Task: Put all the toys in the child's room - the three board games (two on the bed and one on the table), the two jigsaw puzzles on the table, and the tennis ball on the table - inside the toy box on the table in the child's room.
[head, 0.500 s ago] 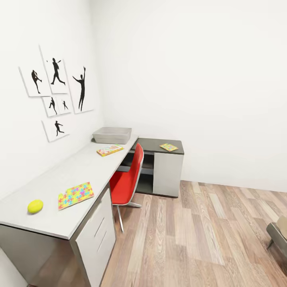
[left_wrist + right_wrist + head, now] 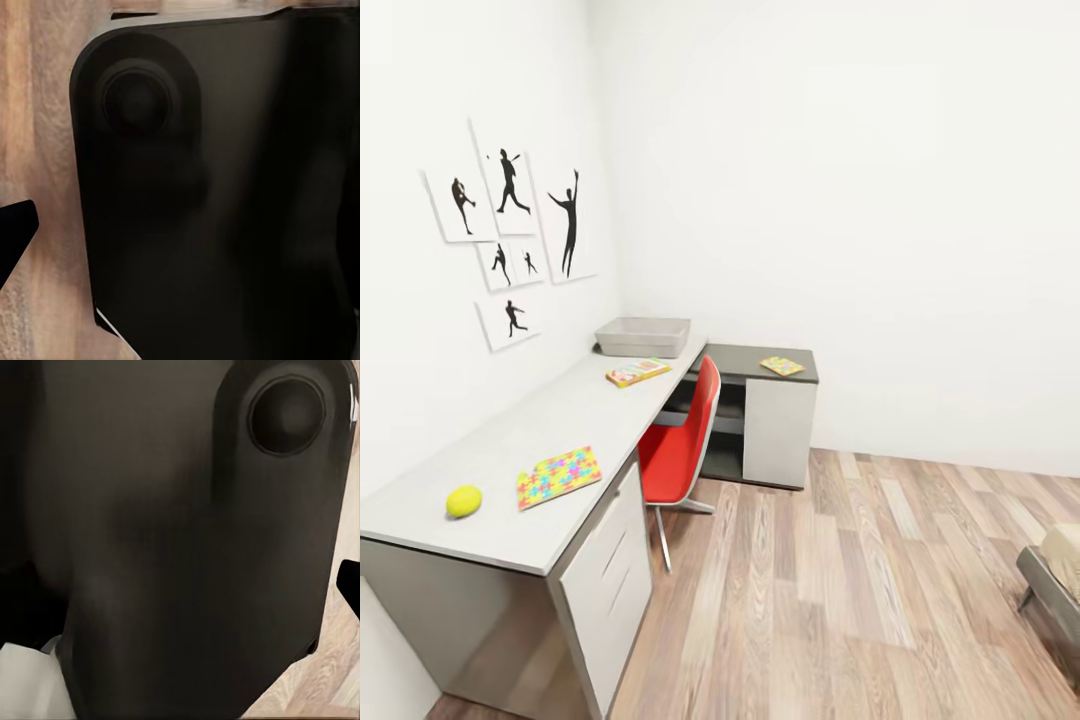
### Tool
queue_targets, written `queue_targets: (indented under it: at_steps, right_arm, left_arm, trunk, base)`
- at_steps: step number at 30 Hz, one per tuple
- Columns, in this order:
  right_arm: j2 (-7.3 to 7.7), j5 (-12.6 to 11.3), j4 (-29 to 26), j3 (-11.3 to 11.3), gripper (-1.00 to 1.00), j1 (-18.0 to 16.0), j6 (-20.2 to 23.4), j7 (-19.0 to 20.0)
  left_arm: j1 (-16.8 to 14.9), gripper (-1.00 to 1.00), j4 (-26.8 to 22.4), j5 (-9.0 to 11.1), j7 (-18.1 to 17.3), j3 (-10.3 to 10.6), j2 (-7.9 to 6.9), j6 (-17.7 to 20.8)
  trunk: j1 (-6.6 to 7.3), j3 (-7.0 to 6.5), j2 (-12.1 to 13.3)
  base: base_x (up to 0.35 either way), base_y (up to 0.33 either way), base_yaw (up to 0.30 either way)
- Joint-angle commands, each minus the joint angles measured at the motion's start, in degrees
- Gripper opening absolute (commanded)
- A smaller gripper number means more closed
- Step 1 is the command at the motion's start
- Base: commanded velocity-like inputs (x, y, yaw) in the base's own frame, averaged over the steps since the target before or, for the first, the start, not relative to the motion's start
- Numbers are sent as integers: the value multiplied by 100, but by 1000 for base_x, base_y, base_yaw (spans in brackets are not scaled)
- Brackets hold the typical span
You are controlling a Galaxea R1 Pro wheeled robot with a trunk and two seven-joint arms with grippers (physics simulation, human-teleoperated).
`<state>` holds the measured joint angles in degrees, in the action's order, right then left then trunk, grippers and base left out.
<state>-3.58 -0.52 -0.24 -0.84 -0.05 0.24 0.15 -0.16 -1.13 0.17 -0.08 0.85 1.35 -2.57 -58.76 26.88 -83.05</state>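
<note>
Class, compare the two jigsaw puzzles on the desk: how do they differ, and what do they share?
The near puzzle lies on the light grey desk section beside the ball; the far puzzle lies on the dark corner section. The near one looks larger, being closer. Both lie flat, multicoloured, outside the toy box.

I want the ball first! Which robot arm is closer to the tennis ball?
Probably left. The tennis ball sits on the table toward the robot's left; both wrist views face robot body and floor, so both arms hang low.

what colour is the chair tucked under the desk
Red: the moulded swivel chair has a red seat and back on a metal base, clearest in the head view.
</note>
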Motion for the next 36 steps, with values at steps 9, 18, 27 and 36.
queue_targets:
  at_steps: [9,18,27,36]
  right_arm:
    - [-10,-16,-3,-19,100,0,3,8]
    - [-9,-18,-3,-25,100,1,-4,11]
    - [-11,-18,-3,-26,100,1,-4,11]
    - [-18,-18,-3,-22,100,1,-6,11]
  left_arm:
    - [-1,100,0,1,-1,16,-2,-110]
    - [-1,100,-1,-1,-1,20,-3,-128]
    - [-1,100,-1,-2,-1,20,-3,-132]
    - [-1,100,-1,-5,-1,20,-3,-137]
  trunk:
    - [3,4,-3]
    - [3,4,-3]
    - [3,4,-3]
    - [3,4,-3]
  base:
    - [-212,0,-132]
    - [-26,0,-245]
    - [-3,0,-257]
    - [0,0,-259]
